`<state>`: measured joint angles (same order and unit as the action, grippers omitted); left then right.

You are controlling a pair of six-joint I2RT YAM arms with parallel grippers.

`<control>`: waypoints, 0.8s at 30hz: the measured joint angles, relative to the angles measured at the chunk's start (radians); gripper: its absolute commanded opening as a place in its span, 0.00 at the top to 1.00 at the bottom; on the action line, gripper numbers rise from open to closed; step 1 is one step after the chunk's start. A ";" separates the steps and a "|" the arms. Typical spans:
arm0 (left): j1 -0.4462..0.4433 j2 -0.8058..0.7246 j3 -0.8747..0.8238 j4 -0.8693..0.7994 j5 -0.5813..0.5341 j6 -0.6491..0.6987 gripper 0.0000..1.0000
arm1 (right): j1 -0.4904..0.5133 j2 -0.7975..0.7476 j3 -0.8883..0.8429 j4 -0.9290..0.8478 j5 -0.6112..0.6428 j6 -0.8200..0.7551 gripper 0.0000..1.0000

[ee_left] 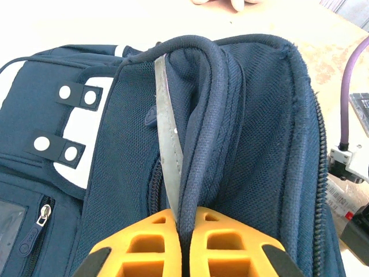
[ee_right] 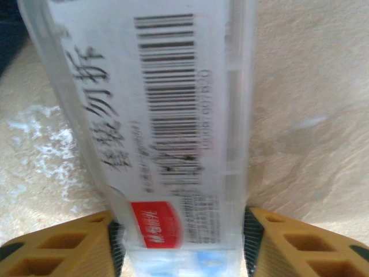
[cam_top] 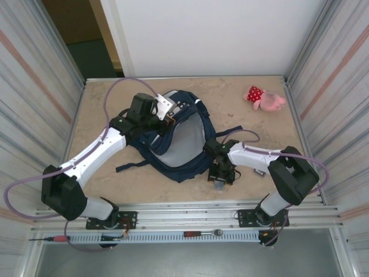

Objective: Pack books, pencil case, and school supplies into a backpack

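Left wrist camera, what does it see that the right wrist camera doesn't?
Left wrist: the backpack up close, with its snaps and zipper, and the left gripper shut on its padded edge. Right wrist: the pack with a barcode and red label, and the right gripper closed on its sides. Both: orange fingers at the bottom and tan table behind.

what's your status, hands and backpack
Left hand shut on backpack edge. Right hand astride white pack on table, grip unconfirmed. Pink plush toy in far corner, out of the way.
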<state>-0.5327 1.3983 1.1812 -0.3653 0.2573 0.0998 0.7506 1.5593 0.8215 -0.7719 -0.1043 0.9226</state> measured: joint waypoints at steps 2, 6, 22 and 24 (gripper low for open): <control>0.000 0.000 0.000 0.000 0.000 0.000 1.00 | -0.005 0.001 0.004 -0.008 -0.001 -0.016 0.63; 0.000 -0.001 0.000 0.000 -0.001 0.000 1.00 | -0.007 -0.011 0.007 -0.016 0.007 -0.027 0.65; 0.000 -0.013 -0.006 0.000 -0.007 -0.005 1.00 | -0.067 -0.208 0.179 0.232 -0.110 0.104 0.60; 0.000 -0.013 -0.006 0.001 -0.006 -0.011 1.00 | -0.065 -0.122 0.206 0.331 -0.129 0.145 0.60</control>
<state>-0.5327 1.3853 1.1755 -0.3645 0.2508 0.0883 0.6853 1.4368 1.0275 -0.4408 -0.2333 1.0679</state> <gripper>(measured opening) 0.059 0.414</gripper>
